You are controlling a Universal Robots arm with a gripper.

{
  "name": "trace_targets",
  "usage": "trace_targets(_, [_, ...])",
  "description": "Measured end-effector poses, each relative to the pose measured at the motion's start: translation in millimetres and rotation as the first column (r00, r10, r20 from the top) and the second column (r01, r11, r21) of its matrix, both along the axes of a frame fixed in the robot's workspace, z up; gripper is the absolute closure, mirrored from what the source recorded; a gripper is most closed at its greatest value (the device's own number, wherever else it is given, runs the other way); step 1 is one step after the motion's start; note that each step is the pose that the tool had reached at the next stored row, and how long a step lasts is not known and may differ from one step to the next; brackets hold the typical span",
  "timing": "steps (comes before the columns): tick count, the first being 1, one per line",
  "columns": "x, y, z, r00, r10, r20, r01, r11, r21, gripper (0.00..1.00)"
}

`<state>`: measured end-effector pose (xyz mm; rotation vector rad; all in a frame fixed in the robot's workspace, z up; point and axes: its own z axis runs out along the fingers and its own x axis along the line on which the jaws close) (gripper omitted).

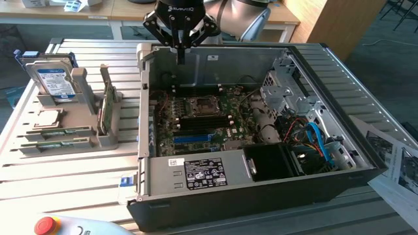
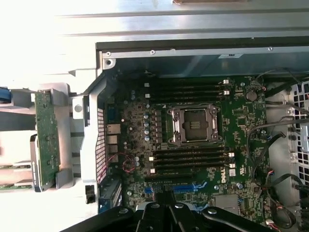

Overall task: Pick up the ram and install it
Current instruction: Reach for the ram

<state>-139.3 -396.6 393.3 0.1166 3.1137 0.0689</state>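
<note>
One open computer case, one hard drive, one processor chip, two ram sticks

Gripper blk, white lettering on body, linked fingers w/ round pivot screws; arm is smooth grey tube w/ blue-grey joint cap.

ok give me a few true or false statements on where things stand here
1. The gripper is shut with nothing in it. True.
2. The ram is seated in a slot. False: it lies in the grey holder, outside the case.
3. The computer case is open, its motherboard exposed. True.
4. The hard drive lies flat inside the case. False: it stands upright in the holder.
</note>
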Motion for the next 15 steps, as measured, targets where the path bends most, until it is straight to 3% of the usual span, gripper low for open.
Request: trace_targets(15, [-18.6,2.5,0.0,1.0000,0.000,0.0000,0.000,1.0000,0.0000,0.89])
